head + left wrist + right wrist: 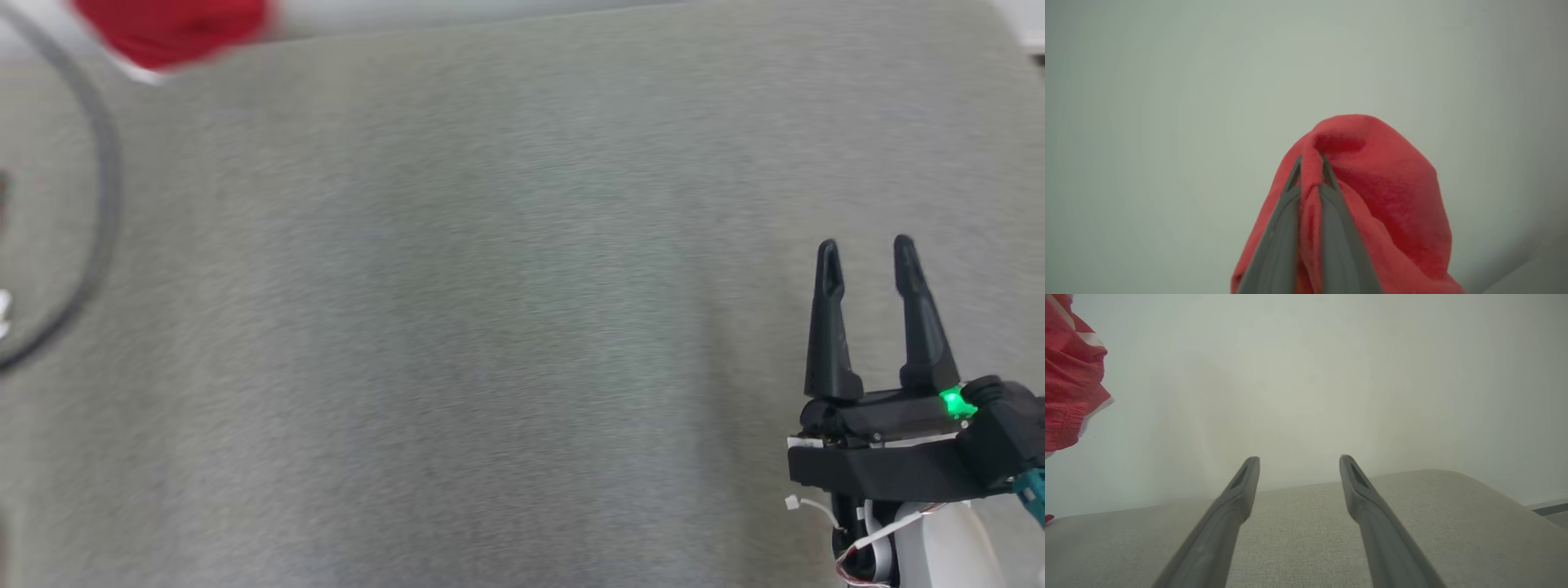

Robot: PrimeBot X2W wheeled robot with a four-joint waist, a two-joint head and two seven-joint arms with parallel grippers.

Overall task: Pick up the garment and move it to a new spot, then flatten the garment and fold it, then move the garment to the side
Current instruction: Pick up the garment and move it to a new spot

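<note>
I'm on the first step: picking up the garment and moving it to a new spot. My left tool (1311, 163) is clamped together on a pinched fold of the red garment (1392, 192), and the rest of the cloth drapes down around and behind the two fingers. In the head view the garment is a blurred red bunch at the far left corner. In the right wrist view it hangs at the left edge, showing white trim, and looks raised above the grey upholstered surface (490, 327) rather than lying on it. My right tool (867, 253) sits at the near right with its fingers well apart and nothing between them, well above the surface.

I judge the lift done and the carry under way. Next I need to bring the left arm over the open middle of the surface and lower it until the cloth settles. Then I can let go without dragging the fold along. Because the garment is bunched, flattening will likely need the right tool to take a second edge, and I can't yet tell which hem or corner is within reach.
</note>
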